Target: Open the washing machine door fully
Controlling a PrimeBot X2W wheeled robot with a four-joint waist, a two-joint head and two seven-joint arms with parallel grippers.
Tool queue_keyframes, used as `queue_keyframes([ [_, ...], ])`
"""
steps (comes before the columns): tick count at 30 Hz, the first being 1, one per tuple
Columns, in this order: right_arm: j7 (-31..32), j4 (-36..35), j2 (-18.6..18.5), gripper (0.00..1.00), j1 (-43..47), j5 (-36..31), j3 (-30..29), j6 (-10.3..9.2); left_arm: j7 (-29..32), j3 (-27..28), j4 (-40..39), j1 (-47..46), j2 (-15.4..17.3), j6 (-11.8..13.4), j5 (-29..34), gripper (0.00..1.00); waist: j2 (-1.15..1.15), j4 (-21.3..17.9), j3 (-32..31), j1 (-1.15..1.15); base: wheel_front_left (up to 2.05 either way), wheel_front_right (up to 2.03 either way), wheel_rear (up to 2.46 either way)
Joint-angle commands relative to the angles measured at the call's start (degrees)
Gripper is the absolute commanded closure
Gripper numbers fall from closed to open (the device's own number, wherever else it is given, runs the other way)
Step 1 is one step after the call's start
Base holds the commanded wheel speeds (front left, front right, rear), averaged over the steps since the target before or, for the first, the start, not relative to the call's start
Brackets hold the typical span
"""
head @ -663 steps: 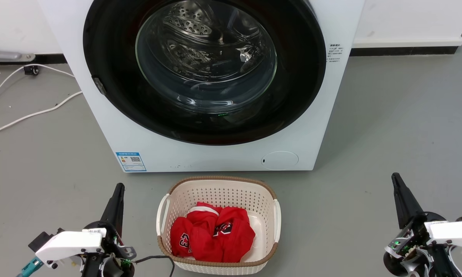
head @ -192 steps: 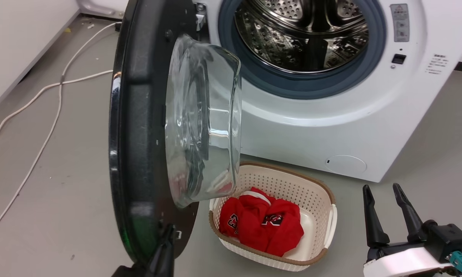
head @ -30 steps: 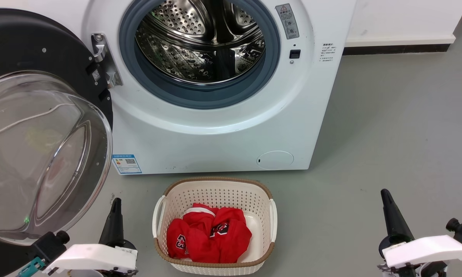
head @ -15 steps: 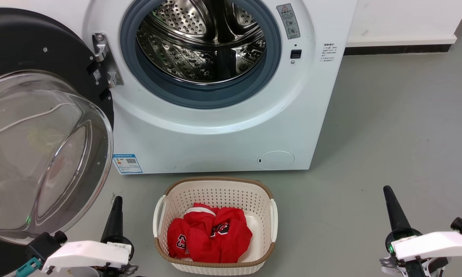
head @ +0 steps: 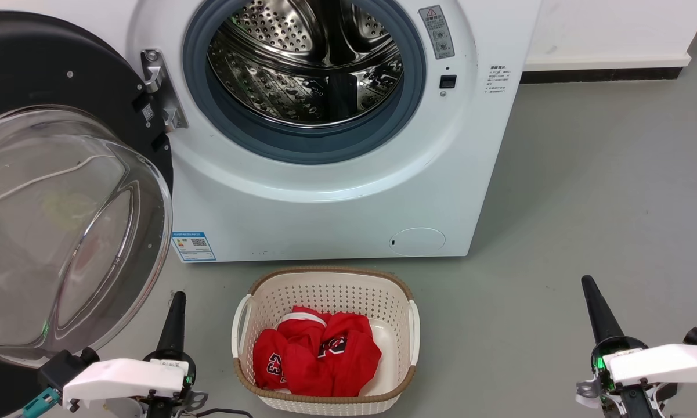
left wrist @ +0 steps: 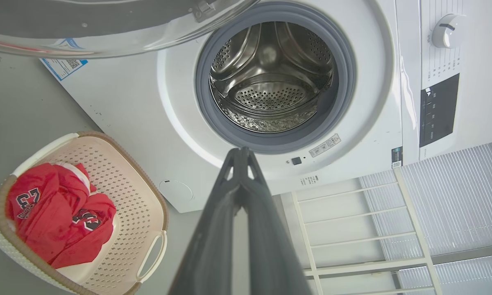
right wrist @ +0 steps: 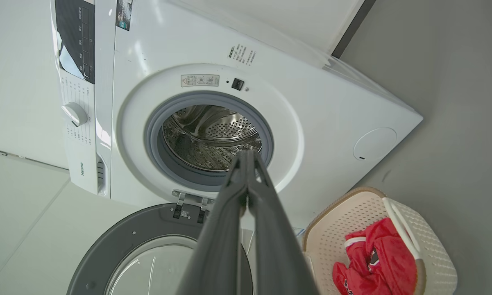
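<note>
- Your washing machine door [head: 93, 93] stood wide open, left of the washing machine [head: 325, 197].
- Your left gripper [head: 174, 313] and right gripper [head: 595, 302] were both closed, holding nothing.
- It looked heavy, stiff, slick: the black rim [head: 11, 40] was your hold, not the glass [head: 64, 232].

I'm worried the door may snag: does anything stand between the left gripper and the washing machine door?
Nothing visible does. The washing machine door is swung wide on the robot's left; the left gripper, fingers together, sits by the lower edge of its glass bowl. The laundry basket stands apart, on the gripper's other side.
</note>
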Motion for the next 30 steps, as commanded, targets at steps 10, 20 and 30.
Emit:
queue_keyframes([
  [10, 1.33, 0.43, -0.24, 1.00, -1.98, 6.08, -0.78, 0.00, 1.54, 0.47, 0.44, -1.92, 0.13, -0.54, -6.21, 1.00, 0.00, 0.11, 0.01, 0.00, 0.00, 0.00, 0.00],
  [20, 2.57, 1.00, -0.13, 1.00, -2.60, 11.02, -1.38, 0.00, 2.76, 0.78, 1.12, -2.61, 0.14, -0.86, -11.30, 1.00, 0.00, 0.23, 0.01, 0.00, 0.00, 0.00, 0.00],
  [30, 3.66, 1.57, 0.01, 1.00, -3.04, 15.42, -1.97, 0.00, 4.00, 1.08, 1.74, -3.01, 0.14, -0.98, -15.92, 1.00, 0.00, 0.34, 0.01, 0.00, 0.00, 0.00, 0.00],
])
